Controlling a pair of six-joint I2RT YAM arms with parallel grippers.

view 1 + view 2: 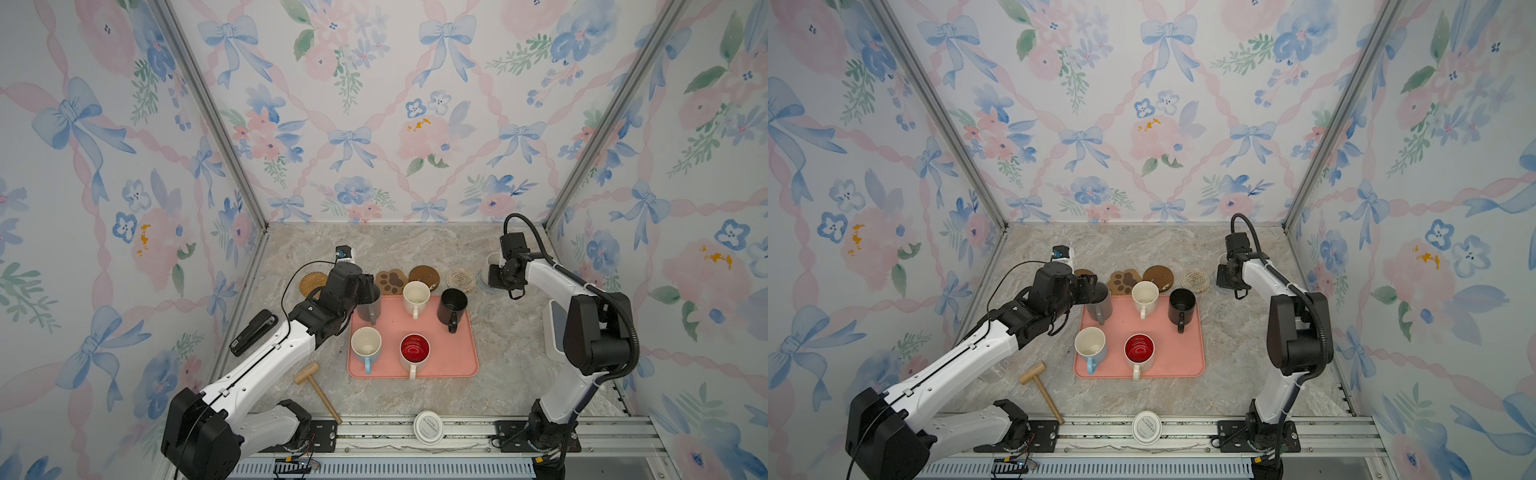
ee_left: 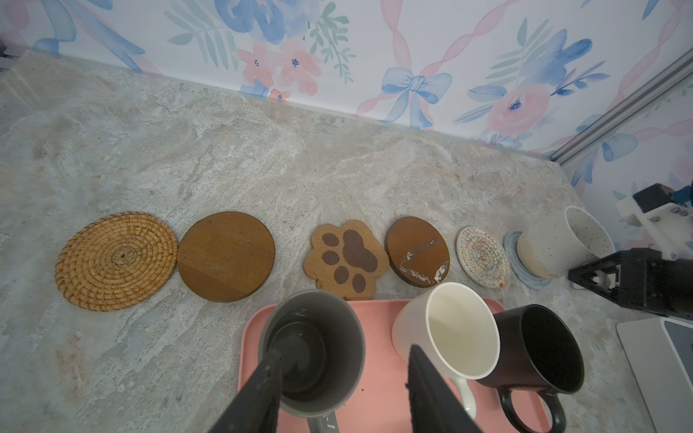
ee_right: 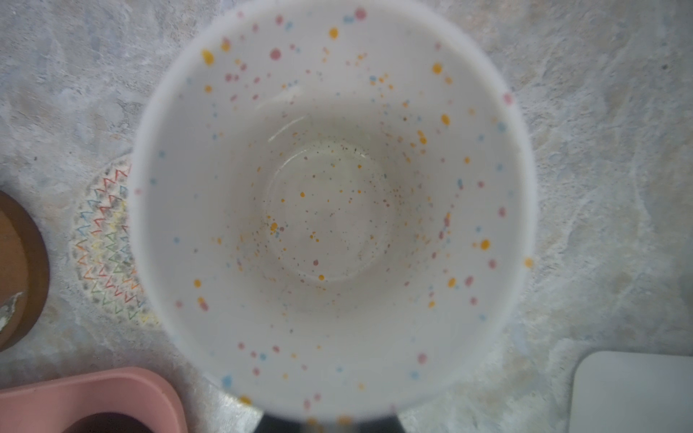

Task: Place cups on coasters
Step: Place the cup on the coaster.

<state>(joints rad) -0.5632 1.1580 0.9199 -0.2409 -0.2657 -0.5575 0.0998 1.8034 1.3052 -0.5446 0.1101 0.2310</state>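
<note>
Mugs: five stand on the pink tray. Far row, left to right: grey mug, cream-white mug, black mug. Near row: light blue mug at the tray's left, red-inside mug mid-tray. All are upright, handles toward the tray's near edge.

The sixth, the speckled mug, is off the tray, past its far right corner, sitting on the grey-blue woven coaster.

The other coasters lie in a row on the surface just beyond the tray's far edge. The rattan coaster and a wooden round are out past the far left corner. The paw coaster is right at the far rim. The second wooden round and cream woven coaster are further right. Only the grey-blue one carries a mug.

State of left end effector: jaws apart at the grey mug. Both fingers are above it, neither reaching inside. Not clamped.

State of right end effector: at the speckled mug's side. Its wrist view is filled by the mug's inside and the finger parts are blurred, but it's clamped on the mug.
</note>
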